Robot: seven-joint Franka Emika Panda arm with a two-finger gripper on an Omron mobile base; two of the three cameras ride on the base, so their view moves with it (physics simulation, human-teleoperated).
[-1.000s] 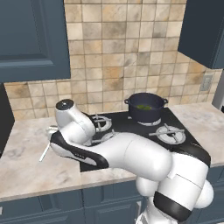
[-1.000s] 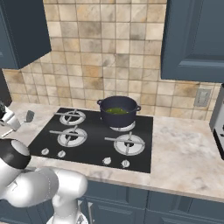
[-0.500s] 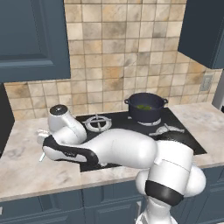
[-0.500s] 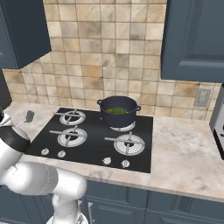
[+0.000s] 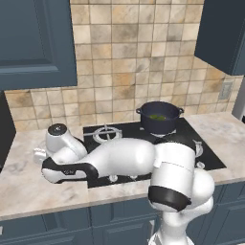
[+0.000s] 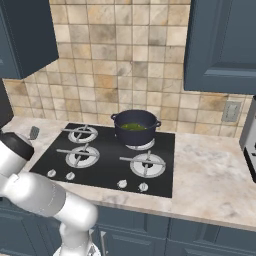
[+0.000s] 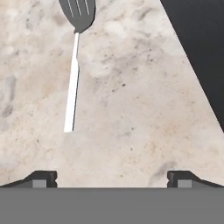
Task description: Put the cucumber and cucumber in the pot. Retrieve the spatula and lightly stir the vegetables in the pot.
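Note:
The spatula (image 7: 72, 87) lies flat on the marble counter, its grey slotted head (image 7: 78, 15) at the top of the hand view and its pale handle running down toward me. My gripper (image 7: 111, 178) hangs open above the counter, nothing between its fingertips, the handle's end just ahead and left of centre. In the right base view the spatula head (image 6: 34, 132) peeks out beside my arm. The navy pot (image 5: 159, 116) (image 6: 135, 127) stands on the back burner with green cucumber (image 5: 156, 117) (image 6: 132, 127) inside.
The black stove top (image 6: 105, 160) (image 7: 201, 52) lies right of the spatula, with several burners and front knobs. My arm stretches low across the stove's left side (image 5: 110, 160). A tiled wall and blue cabinets stand behind, and marble counter (image 6: 210, 175) extends on the right.
My arm has swung further left and lower, over the counter where the spatula lies. The pot and base have not moved.

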